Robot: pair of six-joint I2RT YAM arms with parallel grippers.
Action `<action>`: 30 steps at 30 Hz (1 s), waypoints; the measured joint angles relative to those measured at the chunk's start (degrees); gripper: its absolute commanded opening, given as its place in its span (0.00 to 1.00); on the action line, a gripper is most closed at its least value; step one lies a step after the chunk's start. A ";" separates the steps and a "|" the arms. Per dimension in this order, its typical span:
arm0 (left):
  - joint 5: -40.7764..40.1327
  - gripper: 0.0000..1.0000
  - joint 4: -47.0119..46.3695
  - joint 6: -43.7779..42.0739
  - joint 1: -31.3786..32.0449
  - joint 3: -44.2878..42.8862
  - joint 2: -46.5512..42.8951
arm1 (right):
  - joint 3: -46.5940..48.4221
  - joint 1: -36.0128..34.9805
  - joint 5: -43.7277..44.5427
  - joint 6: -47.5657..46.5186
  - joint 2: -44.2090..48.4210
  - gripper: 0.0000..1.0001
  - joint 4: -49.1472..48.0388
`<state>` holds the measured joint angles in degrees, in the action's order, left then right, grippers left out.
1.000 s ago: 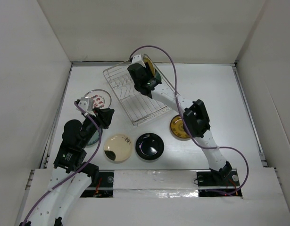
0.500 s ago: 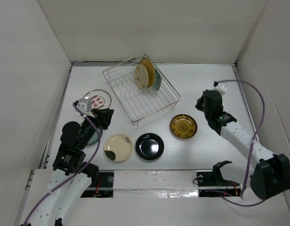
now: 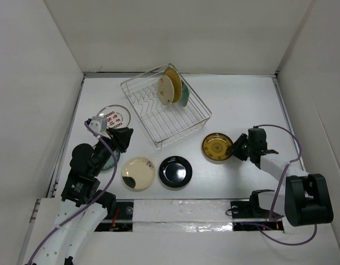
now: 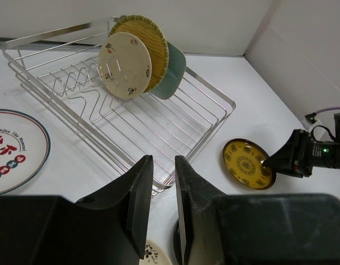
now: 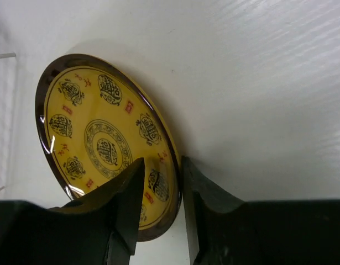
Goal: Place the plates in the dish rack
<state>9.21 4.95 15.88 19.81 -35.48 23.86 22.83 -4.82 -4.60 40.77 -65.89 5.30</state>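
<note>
The silver wire dish rack (image 3: 183, 122) stands at the back centre and holds three upright plates: a flower-sprigged cream one (image 3: 165, 90), a yellowish one (image 3: 173, 80) and a pale green one (image 3: 183, 96). The gold patterned plate (image 3: 216, 147) lies right of centre; my right gripper (image 3: 234, 149) is closing on its right rim (image 5: 171, 165), one finger over the inside and one outside. The glossy black plate (image 3: 176, 171) and the cream plate with a dark blotch (image 3: 138, 173) lie at the front. My left gripper (image 3: 124, 134) hovers with its jaws nearly together and nothing between them (image 4: 164, 160).
A white plate with red marks (image 3: 114, 117) lies left of the rack (image 4: 120, 118). A bluish plate (image 3: 110, 160) is mostly hidden under the left arm. White walls close in the table on the left, back and right.
The right arm left the rack, where the cream plate now stands, swung out to the right, and came down onto the gold plate's rim. The left arm barely moved.
</note>
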 measured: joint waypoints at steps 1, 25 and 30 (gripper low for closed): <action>0.00 0.20 0.00 0.00 0.00 0.00 -0.07 | 0.59 0.42 -1.18 0.00 -1.53 0.37 -0.81; -0.11 0.20 0.00 0.00 0.00 0.00 0.02 | 61.79 -28.20 30.49 -20.48 -10.95 0.00 10.51; -0.39 0.20 -0.02 0.00 0.00 0.00 0.35 | 87.69 -35.82 39.71 -31.85 -37.22 0.00 10.93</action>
<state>8.82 4.93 15.88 19.81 -35.48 24.21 110.52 -40.64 35.11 8.93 -103.11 16.23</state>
